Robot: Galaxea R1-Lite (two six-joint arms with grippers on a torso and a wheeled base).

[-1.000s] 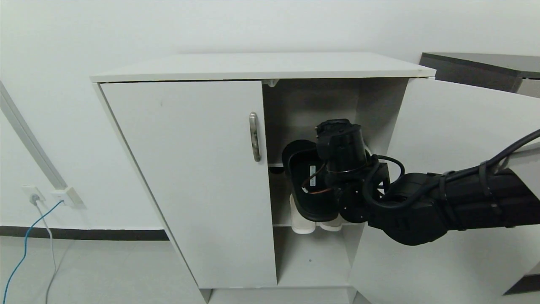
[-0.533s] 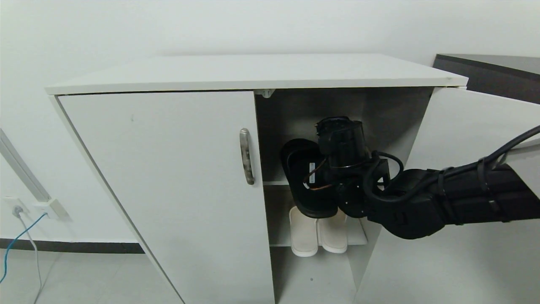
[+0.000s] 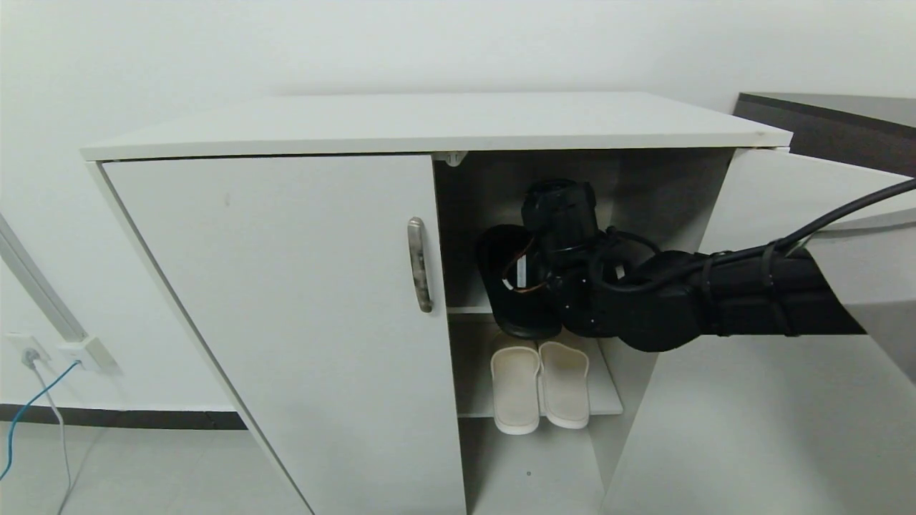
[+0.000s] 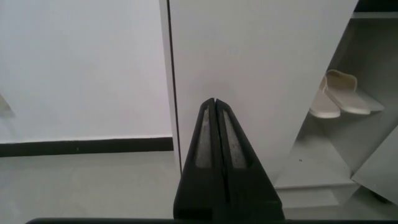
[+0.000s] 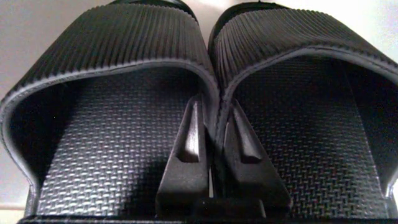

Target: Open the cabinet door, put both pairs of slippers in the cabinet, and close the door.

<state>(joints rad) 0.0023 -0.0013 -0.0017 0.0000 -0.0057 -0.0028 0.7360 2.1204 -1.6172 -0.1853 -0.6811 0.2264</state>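
wall socket with a blue and a grey cable, low on the wall beside the cabinet; left cabinet door, shut, with an upright metal handle at its inner edge; left hand, seen in the left wrist view, fingers pressed together and holding nothing, pointed at the face of the shut door, with the open compartment off to one side; right compartment, open, crossed by an upper shelf and a lower shelf; black slippers, held roughly flat, reaching into this compartment at the level of the upper shelf, just above the white pair; whether they touch the shelf cannot be told; right hand, seen in the right wrist view, fingers clamped on the two adjoining strap edges of the black pair, one slipper on each side; white slippers, side by side on the lower shelf, front ends overhanging its edge; right cabinet door, swung wide open; dark counter beyond the cabinet's right end
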